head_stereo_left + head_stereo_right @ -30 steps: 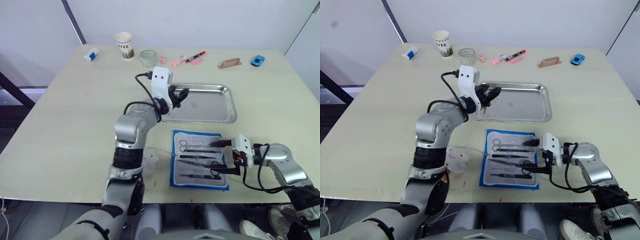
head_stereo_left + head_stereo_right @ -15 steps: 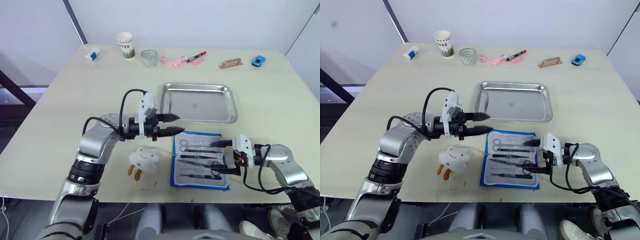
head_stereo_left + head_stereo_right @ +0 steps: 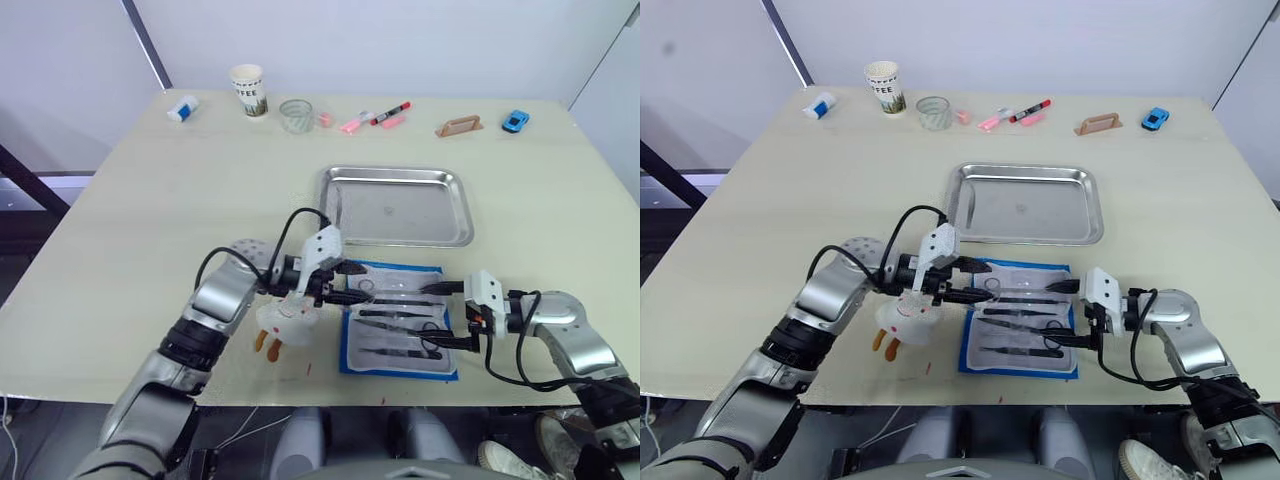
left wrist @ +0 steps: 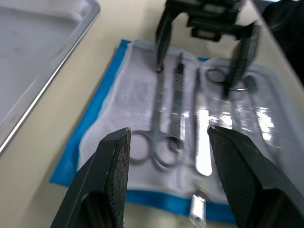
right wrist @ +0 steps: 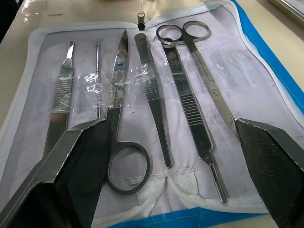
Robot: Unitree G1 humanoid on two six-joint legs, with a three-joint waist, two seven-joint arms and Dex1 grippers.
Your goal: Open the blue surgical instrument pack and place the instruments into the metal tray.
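From the head views, the pale wooden worktop (image 3: 130, 240) carries the blue surgical instrument pack (image 3: 399, 318) lying open near its front edge, just in front of the metal tray (image 3: 396, 206), which holds one thin metal instrument. A white plush toy (image 3: 287, 322) with orange feet lies just left of the pack, under the left gripper (image 3: 352, 284), whose fingers are spread over the pack's left end. The right gripper (image 3: 440, 315) is spread wide at the pack's right end. Along the far edge stand a paper cup (image 3: 248, 90), a glass (image 3: 296, 115), an eraser (image 3: 182, 108), markers (image 3: 372, 118), a tan block (image 3: 460, 126) and a blue toy car (image 3: 515, 121). A white wall rises behind.

In the left wrist view, the instruments (image 4: 173, 109) lie side by side on the whitish lining; glare on the clear pocket blurs those near the right gripper (image 4: 204, 47).

In the right wrist view, scissors (image 5: 202, 80), forceps (image 5: 152, 99) and a scalpel handle (image 5: 59, 114) lie parallel under clear film.
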